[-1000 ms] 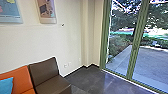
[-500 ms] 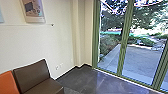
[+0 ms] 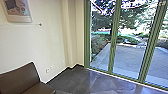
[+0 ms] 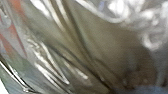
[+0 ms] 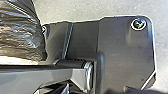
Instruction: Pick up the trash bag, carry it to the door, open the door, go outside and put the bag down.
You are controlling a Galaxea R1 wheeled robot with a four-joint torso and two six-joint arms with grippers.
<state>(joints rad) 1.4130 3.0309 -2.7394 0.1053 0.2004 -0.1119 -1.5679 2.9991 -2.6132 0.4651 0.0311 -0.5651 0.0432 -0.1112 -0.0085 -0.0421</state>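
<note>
Nearest: bag (image 5: 18, 30), dark, glossy, much creased. In the right wrist view it hangs over or beside one end of the robot's base (image 5: 120, 45); cannot tell if they touch. Grey floor (image 5: 82, 10) around the base. Left wrist view: crumpled, shiny, see-through film very close to the camera, brownish folds, orange-red patches at one side. Left gripper: cannot tell if open, closed or gripping the bag. Right gripper: cannot tell either.

Head view, room side. Brown chair (image 3: 20, 77), low and smooth, at lower left, near the wall (image 3: 47, 47). Dark floor (image 3: 75, 81), tiled, with pale reflections. Wall cream; sockets (image 3: 47, 70) low on it, picture (image 3: 18, 11) high up, cut by the view's edge. Thin line along the wall below the picture, ending in a small dark spot (image 3: 40, 24). Dark skirting runs into the corner.

Beyond the floor: tall glass (image 3: 101, 60) with green frames (image 3: 113, 47), meeting the wall near the corner. Cannot tell which part is the door.

Outside: paving (image 3: 128, 57), grey, sunlit. Past it, bushes (image 3: 98, 45), then trees (image 3: 103, 17), bright light between the leaves.
</note>
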